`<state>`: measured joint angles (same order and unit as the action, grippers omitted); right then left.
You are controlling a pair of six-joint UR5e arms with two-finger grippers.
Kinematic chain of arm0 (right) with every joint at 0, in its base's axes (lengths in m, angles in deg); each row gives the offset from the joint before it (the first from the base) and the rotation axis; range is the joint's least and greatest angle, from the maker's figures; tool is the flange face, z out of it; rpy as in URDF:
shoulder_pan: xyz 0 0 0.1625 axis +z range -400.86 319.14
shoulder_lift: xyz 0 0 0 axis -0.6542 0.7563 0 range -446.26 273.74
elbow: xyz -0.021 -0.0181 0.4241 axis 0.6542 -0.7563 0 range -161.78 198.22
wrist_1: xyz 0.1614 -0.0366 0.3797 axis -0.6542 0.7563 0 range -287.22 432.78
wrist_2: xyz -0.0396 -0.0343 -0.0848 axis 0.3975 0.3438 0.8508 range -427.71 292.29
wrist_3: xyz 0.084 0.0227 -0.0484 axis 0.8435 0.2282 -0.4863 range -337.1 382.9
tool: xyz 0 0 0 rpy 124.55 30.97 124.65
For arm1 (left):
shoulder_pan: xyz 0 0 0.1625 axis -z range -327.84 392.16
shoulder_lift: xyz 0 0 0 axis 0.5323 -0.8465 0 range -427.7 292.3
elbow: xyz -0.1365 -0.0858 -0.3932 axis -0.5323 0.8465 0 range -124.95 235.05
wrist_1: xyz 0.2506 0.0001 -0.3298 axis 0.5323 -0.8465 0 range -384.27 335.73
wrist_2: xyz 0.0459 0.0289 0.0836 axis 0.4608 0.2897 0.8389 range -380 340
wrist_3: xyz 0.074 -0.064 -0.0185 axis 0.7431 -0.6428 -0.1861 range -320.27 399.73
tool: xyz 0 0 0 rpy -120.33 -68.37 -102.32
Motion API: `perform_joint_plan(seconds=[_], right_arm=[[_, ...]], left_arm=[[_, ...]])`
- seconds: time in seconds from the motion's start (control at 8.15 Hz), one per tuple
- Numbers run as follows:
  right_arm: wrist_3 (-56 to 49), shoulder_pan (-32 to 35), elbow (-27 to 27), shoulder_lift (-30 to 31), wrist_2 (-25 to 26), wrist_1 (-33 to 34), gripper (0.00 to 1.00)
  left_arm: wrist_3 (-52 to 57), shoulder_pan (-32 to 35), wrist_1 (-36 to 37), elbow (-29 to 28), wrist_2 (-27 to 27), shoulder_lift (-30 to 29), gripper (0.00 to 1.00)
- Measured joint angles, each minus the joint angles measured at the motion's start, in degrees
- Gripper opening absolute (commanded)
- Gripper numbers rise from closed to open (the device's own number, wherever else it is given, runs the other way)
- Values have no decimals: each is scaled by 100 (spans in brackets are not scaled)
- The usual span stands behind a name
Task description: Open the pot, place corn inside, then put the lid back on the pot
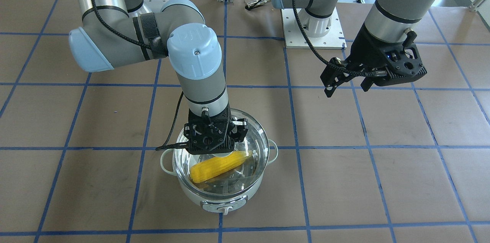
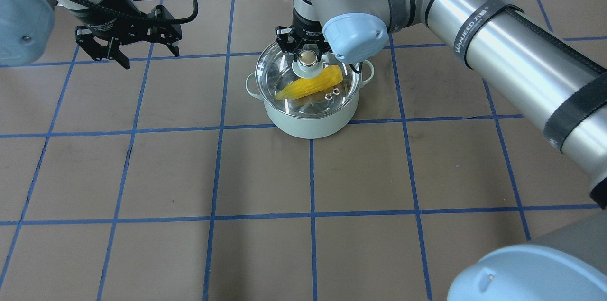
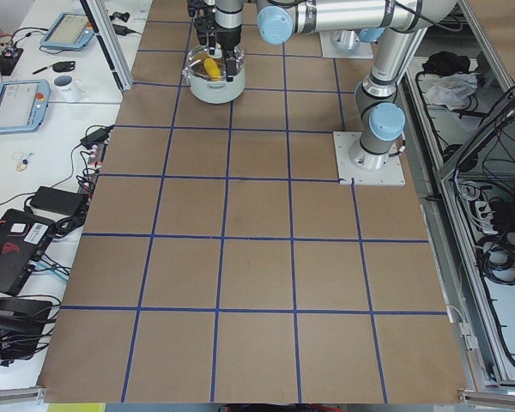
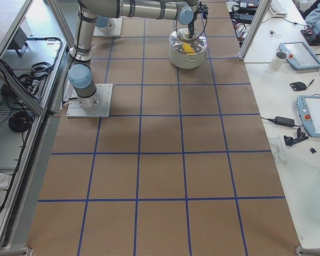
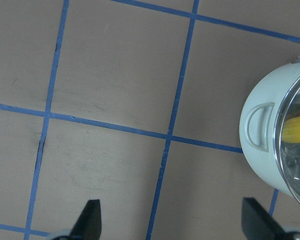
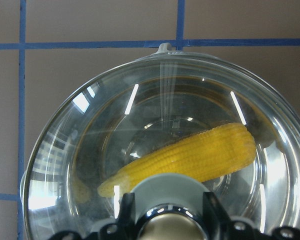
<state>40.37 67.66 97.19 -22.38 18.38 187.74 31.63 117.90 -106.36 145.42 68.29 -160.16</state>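
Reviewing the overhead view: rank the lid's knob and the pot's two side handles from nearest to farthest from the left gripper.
Measured from the left gripper:
1. Left-side handle, on the pot's side facing that gripper.
2. Lid knob, over the pot's middle.
3. Right-side handle, on the pot's far side.

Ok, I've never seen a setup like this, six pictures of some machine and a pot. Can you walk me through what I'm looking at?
These are two robot arms bolted to a brown table marked with blue tape. All six pictures show one moment: two look down from above, two from the table's ends, and two come from cameras on the wrists. On the table stands a pale pot with a yellow ear of corn inside, under a clear glass lid. The right gripper is closed around the lid's knob. The left gripper hangs open and empty, off to the side.
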Motion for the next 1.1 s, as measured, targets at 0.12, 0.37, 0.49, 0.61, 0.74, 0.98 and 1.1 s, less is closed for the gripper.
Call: perform_joint_plan(seconds=[0.12,0.37,0.49,0.61,0.74,0.98,1.1], right_arm=[[-28,-3,13,-3,6,3,9],[-36,-5,39,-8,0,16,9],[-49,-6,51,-12,4,26,9],[-60,-6,73,-14,20,33,9],[-67,-6,106,-13,38,46,13],[-69,-6,154,-16,52,69,19],[-70,-7,157,-16,59,81,12]], left_arm=[[23,29,29,-2,2,-21,100],[115,52,121,3,-6,-55,100],[265,54,139,2,-6,-69,100],[473,56,150,3,-2,-87,100],[592,57,151,5,-2,-92,100],[643,57,146,2,-1,-81,100],[644,57,142,3,-1,-75,100]])
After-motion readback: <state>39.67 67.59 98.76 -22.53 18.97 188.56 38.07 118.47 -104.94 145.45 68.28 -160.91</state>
